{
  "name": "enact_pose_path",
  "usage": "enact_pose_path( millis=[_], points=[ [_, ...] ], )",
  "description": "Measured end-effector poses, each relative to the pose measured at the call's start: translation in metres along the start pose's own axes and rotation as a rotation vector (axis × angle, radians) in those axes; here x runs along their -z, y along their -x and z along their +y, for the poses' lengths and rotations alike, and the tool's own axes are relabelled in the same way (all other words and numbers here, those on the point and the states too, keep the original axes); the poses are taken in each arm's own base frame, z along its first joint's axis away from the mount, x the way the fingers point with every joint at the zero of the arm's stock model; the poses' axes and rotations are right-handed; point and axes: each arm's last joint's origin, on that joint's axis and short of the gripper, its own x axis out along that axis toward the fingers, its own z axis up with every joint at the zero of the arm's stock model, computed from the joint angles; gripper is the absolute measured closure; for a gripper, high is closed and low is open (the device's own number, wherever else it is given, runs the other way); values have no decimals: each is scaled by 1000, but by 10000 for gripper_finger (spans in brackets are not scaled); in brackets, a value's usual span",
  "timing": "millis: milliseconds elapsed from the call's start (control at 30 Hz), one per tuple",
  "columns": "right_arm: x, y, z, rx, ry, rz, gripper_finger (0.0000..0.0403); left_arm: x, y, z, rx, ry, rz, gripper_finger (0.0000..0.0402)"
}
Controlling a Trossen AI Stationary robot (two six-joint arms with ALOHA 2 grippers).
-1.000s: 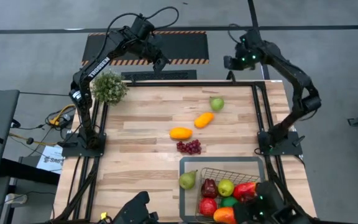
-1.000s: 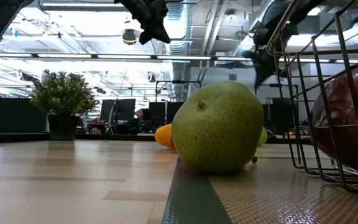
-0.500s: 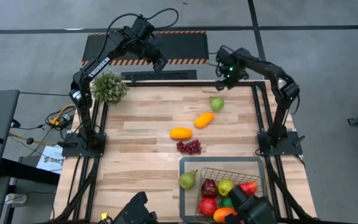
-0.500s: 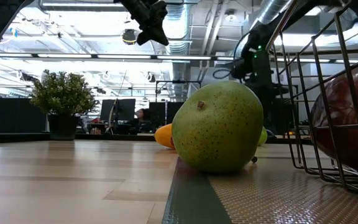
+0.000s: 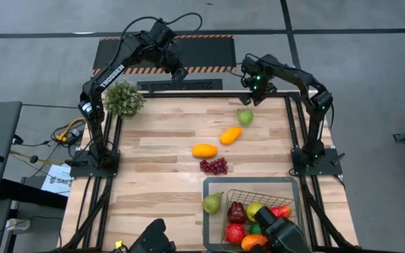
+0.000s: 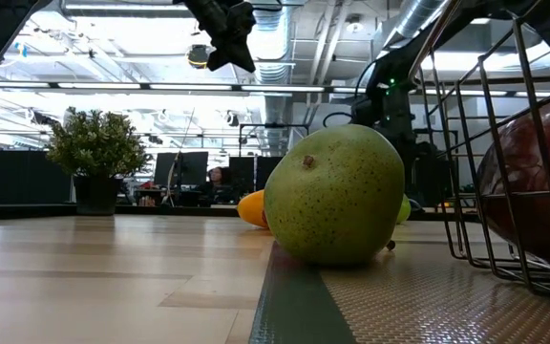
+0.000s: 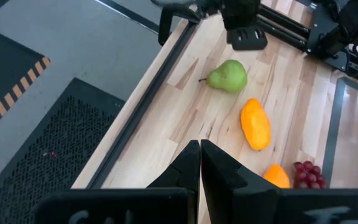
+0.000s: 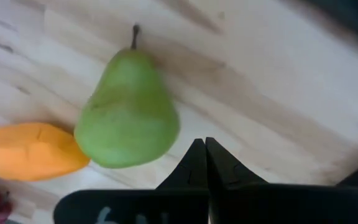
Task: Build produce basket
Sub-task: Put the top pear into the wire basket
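The wire basket [image 5: 253, 182] sits at the table's near right corner and holds several red, green and orange toy fruits. A speckled green pear [image 5: 212, 204] [image 6: 337, 196] lies on the flat grey-bordered mat under the basket, outside the mesh. On the bare wood lie a green pear [image 5: 245, 117] [image 8: 128, 115], two orange fruits [image 5: 230, 135] [image 5: 204, 150] and a purple grape bunch [image 5: 214, 166]. My right gripper [image 5: 253, 95] [image 8: 205, 149] is shut and hovers just on the far side of the green pear, touching nothing. My left gripper [image 5: 179, 71] [image 7: 199, 150] is shut, high over the table's far edge.
A bushy potted plant [image 5: 124, 98] stands at the far left corner. Black frame rails run along the far edge [image 5: 209, 92] and the right edge. The left half of the tabletop is open wood [image 5: 153, 190].
My right gripper has come down and toward the table's near side, ending close above the green pear near the far edge. The fruits have stayed where they were.
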Motion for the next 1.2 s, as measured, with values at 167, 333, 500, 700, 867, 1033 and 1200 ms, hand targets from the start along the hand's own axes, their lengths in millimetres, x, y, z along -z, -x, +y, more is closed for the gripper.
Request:
enact_pose_path(
  millis=[167, 333, 500, 700, 867, 1033, 1200],
  points=[
    [-9, 16, -8, -13, -6, -90, 402, 0, 0, 0, -1, -8, -4, 401],
    [-21, -4, -15, -13, -23, -40, 402, 0, 0, 0, -1, -12, -5, 401],
    [-28, 5, -13, -34, -26, -100, 403, 0, 0, 0, -1, -11, -4, 401],
    [-13, 2, -10, -18, -5, 50, 403, 0, 0, 0, -1, -19, -4, 401],
    [-7, 1, 7, -17, 63, 101, 403, 0, 0, 0, 0, -29, -4, 401],
    [0, 2, 21, -79, 98, 138, 403, 0, 0, -1, 21, -33, -3, 401],
    [-2, 14, 30, -153, 20, -49, 403, 0, 0, -2, 64, -33, -10, 401]
  ],
)
